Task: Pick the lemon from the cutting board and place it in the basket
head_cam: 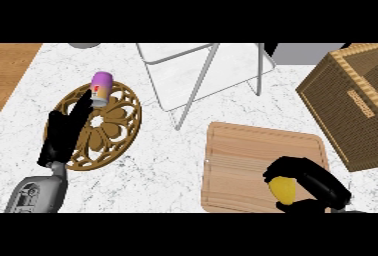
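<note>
**A:** Where is your lemon (283, 189)?

**B:** It is in your right hand (306, 182). The black fingers curl round it, so you only see some yellow. It is over the near right part of the cutting board (251, 155).

**A:** And the basket (347, 105)?

**B:** It is on the right, past the board. It looks woven and brown. Your lemon is well apart from it.

**A:** What is your left hand (65, 131) doing?

**B:** It is open with straight fingers. It lies over the edge of a round wooden stand (111, 130) on the left. A small purple can (100, 88) sits on the far edge of the stand, just by your fingertips.

**A:** Anything else?

**B:** A wire rack (199, 70) stands at the back of the white counter (162, 170).
</note>
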Controlling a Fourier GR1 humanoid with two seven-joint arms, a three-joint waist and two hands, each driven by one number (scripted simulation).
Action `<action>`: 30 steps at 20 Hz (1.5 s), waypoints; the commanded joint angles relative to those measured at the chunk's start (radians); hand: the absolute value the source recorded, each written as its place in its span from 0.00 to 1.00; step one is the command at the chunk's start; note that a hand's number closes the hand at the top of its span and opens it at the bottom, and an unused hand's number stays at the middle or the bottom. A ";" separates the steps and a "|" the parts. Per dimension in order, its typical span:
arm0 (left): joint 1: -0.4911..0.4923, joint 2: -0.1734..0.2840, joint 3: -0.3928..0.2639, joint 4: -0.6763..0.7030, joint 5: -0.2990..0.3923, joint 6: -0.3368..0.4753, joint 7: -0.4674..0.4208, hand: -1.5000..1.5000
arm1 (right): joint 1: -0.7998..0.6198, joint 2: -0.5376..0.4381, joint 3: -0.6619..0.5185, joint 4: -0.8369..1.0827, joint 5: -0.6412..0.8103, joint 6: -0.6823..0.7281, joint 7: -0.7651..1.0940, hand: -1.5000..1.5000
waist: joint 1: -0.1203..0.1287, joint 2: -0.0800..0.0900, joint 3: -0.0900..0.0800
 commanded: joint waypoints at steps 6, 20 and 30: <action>-0.026 -0.026 0.004 -0.018 -0.018 0.012 0.050 0.50 | 0.010 0.017 0.009 -0.029 0.090 -0.155 -0.046 1.00 | -0.002 0.000 0.000; 0.005 -0.046 -0.011 0.019 -0.036 0.017 -0.016 0.50 | -0.180 0.222 0.151 -0.124 0.525 -0.077 0.742 1.00 | -0.002 -0.001 0.000; -0.006 -0.011 0.026 -0.007 -0.005 -0.003 0.027 0.50 | -0.200 0.304 0.006 -0.565 -0.016 0.093 0.940 1.00 | -0.016 -0.011 0.000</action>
